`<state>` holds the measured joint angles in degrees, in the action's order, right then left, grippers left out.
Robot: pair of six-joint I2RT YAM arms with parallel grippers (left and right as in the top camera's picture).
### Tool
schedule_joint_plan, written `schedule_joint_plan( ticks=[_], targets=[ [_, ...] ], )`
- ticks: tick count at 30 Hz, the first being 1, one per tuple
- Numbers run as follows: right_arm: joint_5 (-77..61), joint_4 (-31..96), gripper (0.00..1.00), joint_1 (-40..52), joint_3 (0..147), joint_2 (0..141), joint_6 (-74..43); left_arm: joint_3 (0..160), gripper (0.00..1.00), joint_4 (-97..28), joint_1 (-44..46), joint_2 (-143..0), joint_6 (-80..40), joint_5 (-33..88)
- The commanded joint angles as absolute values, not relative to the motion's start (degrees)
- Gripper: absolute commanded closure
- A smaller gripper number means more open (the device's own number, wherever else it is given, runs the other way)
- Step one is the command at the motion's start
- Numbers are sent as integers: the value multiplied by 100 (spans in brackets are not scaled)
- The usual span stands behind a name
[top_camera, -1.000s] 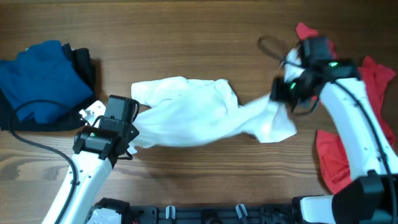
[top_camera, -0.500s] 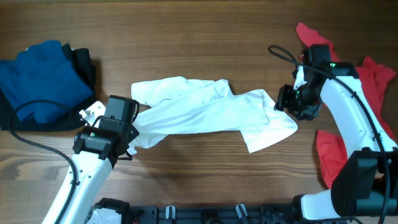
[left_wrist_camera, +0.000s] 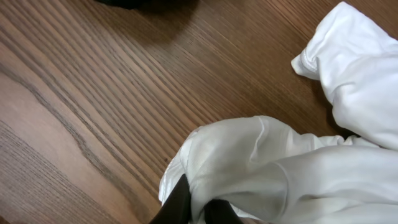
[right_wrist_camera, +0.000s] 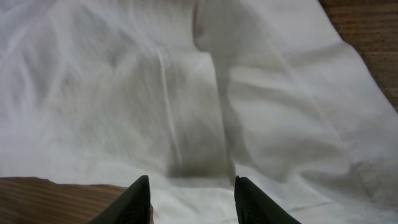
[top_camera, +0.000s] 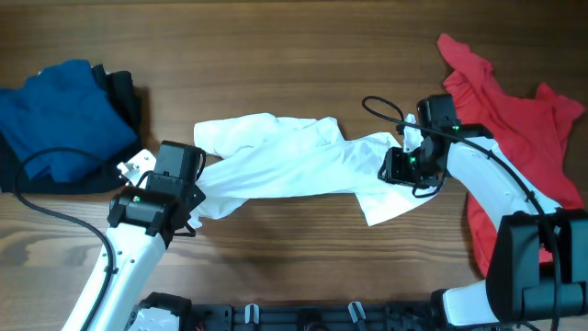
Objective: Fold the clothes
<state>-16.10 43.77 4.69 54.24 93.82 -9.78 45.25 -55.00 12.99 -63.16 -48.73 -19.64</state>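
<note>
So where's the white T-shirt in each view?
Overhead: white T-shirt stretched across the middle.
Left wrist: white T-shirt lower right, bunched at the bottom edge.
Right wrist: white T-shirt fills nearly the whole picture.
Shared landmark: wooden table, bare around it in all three.

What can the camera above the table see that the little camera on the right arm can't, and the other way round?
Only the overhead view shows both arms, the left gripper at the white T-shirt's left end, the blue garment far left and the red garment far right. Only the right wrist view shows the right gripper's two fingers standing apart just over the cloth, and a stitched seam up close. Both show the white T-shirt and the wooden table.
</note>
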Motion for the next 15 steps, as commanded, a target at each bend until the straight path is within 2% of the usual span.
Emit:
schedule_joint_plan(
  ticks=[1, 15],
  targets=[
    [-1763, 4329, 56, 482, 5358, 9430, -941, 4510, 93, -5489, 1258, -6300, -4840, -1997],
    [-1356, 4152, 55, 482, 5183, 9432, -1667, 4510, 93, -5492, 1258, -6300, -4840, -1997]
  ],
)
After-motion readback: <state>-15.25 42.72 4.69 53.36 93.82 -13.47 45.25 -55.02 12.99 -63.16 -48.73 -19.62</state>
